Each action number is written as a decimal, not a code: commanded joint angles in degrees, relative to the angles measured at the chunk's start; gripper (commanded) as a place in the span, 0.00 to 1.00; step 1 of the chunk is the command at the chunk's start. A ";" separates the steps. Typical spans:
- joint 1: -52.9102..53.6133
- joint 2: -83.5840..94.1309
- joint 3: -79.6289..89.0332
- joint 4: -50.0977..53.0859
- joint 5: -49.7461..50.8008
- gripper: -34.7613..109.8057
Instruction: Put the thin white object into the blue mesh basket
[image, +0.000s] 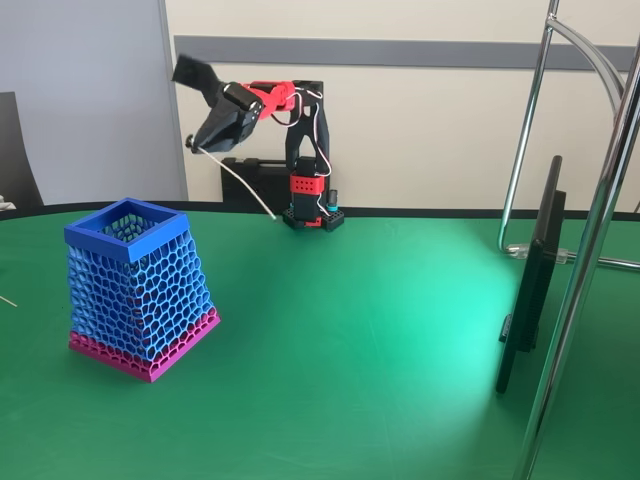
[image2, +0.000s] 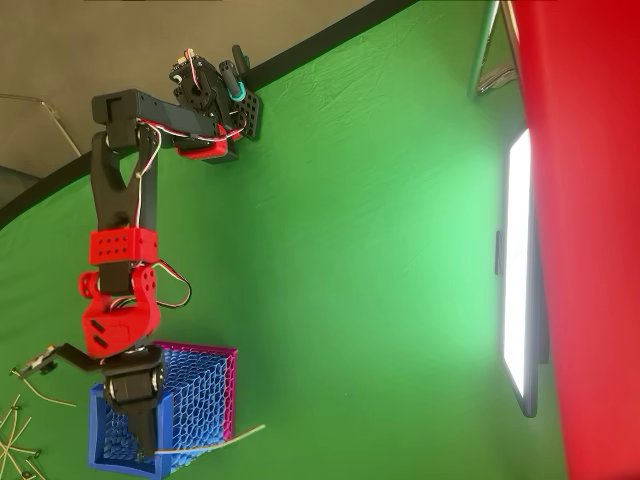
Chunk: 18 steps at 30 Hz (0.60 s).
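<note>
Arm pose is shown most clearly in the fixed view: the black and red arm (image: 300, 130) is mounted on a black base at the far edge of the green table (image: 380, 340), behind and to the right of the blue mesh basket (image: 135, 290). From the base the arm is raised upright, then folded at the top and stretched out leftward, with the wrist tipped downward. The gripper (image: 200, 145) is held in the air, above the basket's rim and somewhat behind it. Its jaws are closed down on the thin white object (image: 240, 180), which is pinched at its upper end. From the grip the strand is seen hanging away to the lower right in a gentle curve, its free tip ending in the air, well clear of the table.

In the overhead view the gripper (image2: 150, 440) is seen over the basket's (image2: 205, 400) dark blue rim, and the thin white object (image2: 215, 443) is stretched out from the fingers across the rim, its free end reaching past the basket's wall. A scatter of thin pale sticks (image2: 20, 430) is lying on the cloth just beside the basket, on the side away from the monitor (image2: 520, 280).
</note>
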 joint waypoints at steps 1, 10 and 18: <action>1.32 5.10 1.85 -4.04 -8.44 0.24; 8.17 6.77 0.88 -7.65 -24.43 0.24; 12.13 2.20 2.02 -20.30 -37.88 0.24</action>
